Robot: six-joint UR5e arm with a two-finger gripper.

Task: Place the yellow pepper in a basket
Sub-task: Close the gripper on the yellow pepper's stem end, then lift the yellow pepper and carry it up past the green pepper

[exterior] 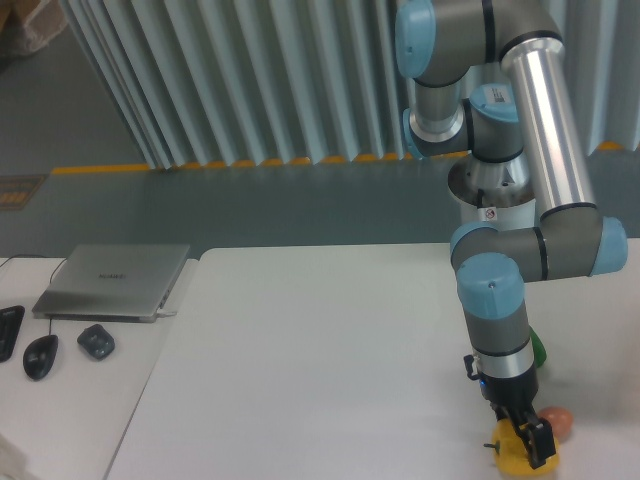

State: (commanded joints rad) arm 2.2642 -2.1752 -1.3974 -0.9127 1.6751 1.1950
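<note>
Reaching straight down, gripper (527, 445) clamped around the yellow pepper (515, 456) at table (320, 380) edge.

yellow pepper (511, 459), black end effector (530, 446), white table (320, 370), silver laptop (113, 281)

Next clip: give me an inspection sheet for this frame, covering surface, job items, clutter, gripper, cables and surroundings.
Surface: white table, mostly bare.
Job items: yellow pepper at the front right edge; no basket in view.
Clutter: orange-red egg-shaped thing beside the pepper; green item mostly hidden behind the arm.
Gripper: gripper down on the pepper, fingers around it; firm grip cannot be told.
Cables: thin dark mouse cable on the side desk.
Surroundings: side desk with closed laptop, two mice; ribbed wall behind.
</note>
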